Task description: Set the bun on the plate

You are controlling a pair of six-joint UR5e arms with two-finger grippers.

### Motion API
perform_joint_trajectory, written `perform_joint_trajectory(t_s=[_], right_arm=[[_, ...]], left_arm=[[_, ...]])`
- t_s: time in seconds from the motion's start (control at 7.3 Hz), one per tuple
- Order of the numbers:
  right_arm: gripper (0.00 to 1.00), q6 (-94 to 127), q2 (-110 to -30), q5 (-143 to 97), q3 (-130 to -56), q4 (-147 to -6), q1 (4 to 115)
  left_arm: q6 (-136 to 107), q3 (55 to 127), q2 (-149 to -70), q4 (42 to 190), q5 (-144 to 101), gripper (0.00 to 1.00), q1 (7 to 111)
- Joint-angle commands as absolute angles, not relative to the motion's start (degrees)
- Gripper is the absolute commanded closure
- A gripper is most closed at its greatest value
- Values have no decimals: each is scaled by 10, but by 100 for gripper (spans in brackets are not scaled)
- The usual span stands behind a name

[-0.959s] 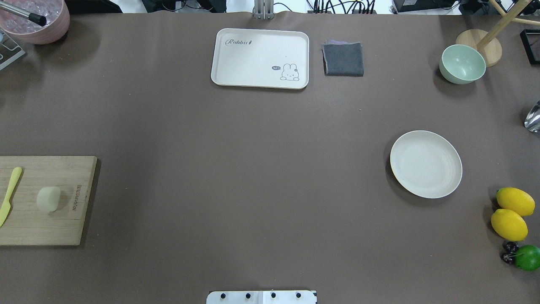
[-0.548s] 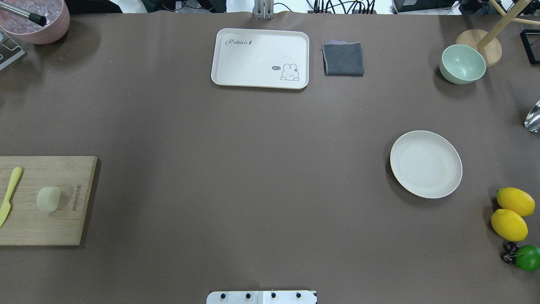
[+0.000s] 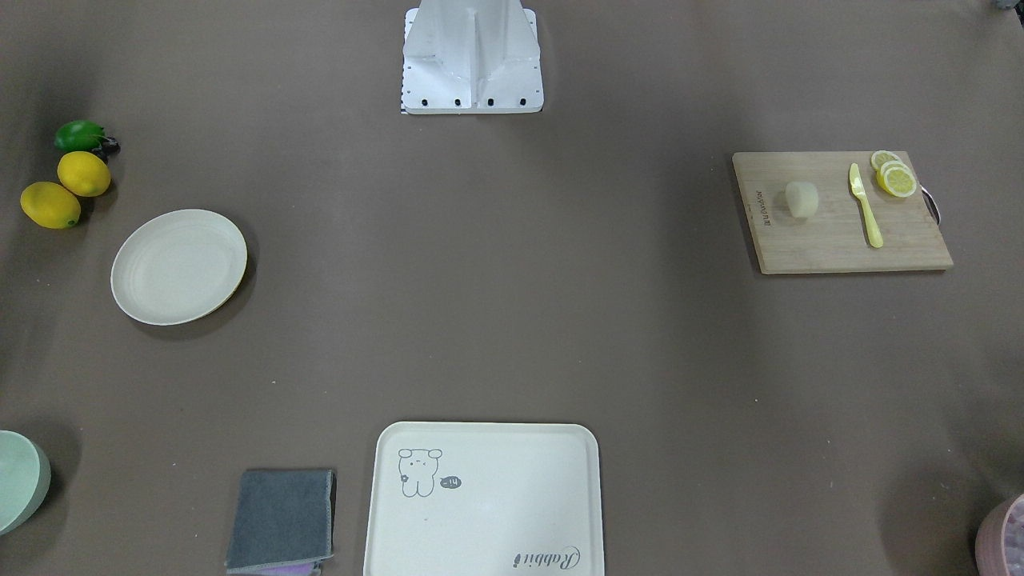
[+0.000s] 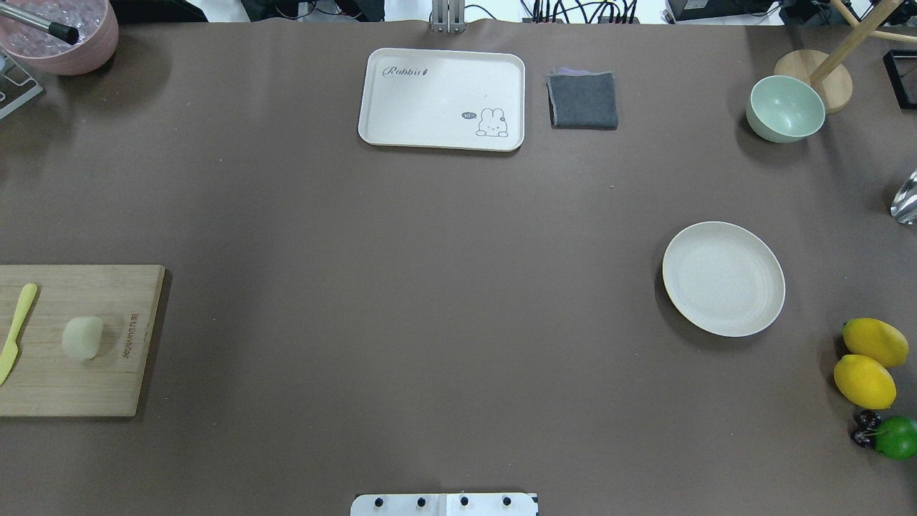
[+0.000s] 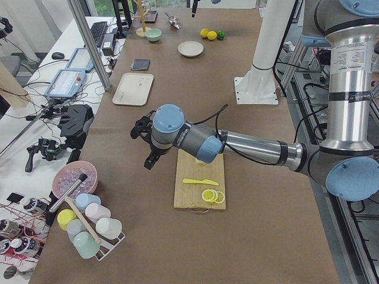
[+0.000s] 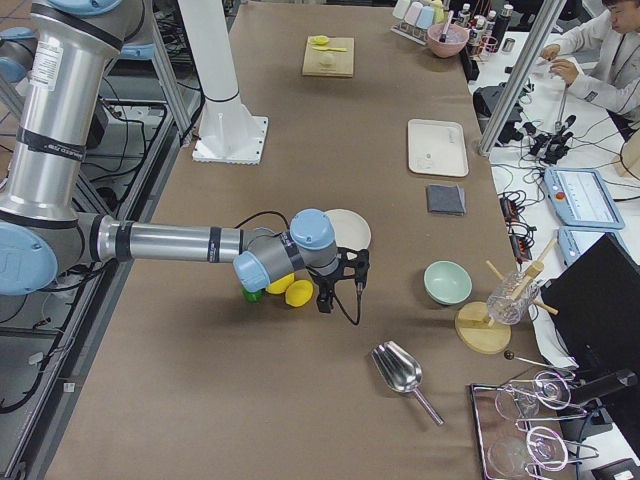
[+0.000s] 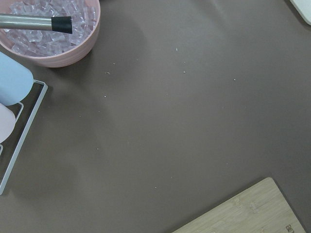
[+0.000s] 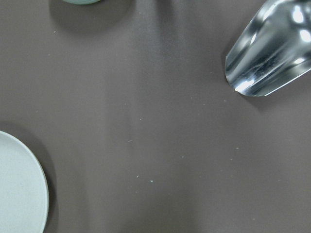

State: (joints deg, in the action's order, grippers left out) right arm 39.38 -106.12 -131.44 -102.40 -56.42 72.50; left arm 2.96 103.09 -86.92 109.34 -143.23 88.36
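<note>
The bun (image 4: 82, 337) is a small pale lump lying on a wooden cutting board (image 4: 71, 390) at the table's left edge; the front-facing view shows the bun (image 3: 801, 198) beside a yellow knife (image 3: 866, 207). Far to the right lies the round cream plate (image 4: 723, 278), with nothing on it (image 3: 178, 266). Only the side views show the grippers. My left gripper (image 5: 148, 161) hangs over the table just beyond the board's far end. My right gripper (image 6: 340, 292) hovers beside the plate (image 6: 352, 226), near the lemons. Both are open.
Lemon slices (image 3: 894, 176) lie on the board. Two lemons (image 4: 868, 362) and a lime (image 4: 895, 437) sit right of the plate. A cream tray (image 4: 442, 99), grey cloth (image 4: 583, 99), green bowl (image 4: 785, 109) and metal scoop (image 8: 269, 51) are further off. A pink bowl of ice (image 7: 46, 29) stands at the back left.
</note>
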Motion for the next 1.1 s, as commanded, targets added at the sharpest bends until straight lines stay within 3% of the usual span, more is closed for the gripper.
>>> perform_joint_trajectory(t_s=[0.0, 0.27, 0.41, 0.96], right_arm=[[0, 454, -1054, -1272, -1023, -512, 627], [3, 577, -1007, -1227, -1023, -508, 552], [15, 641, -1001, -1191, -1026, -506, 524], [28, 651, -1002, -1181, -1023, -506, 491]], left_arm=[[30, 1031, -868, 1093, -1433, 3, 883], [30, 1031, -868, 1093, -1433, 3, 883], [30, 1031, -869, 1093, -1433, 3, 883], [29, 1030, -869, 1093, -1433, 3, 883]])
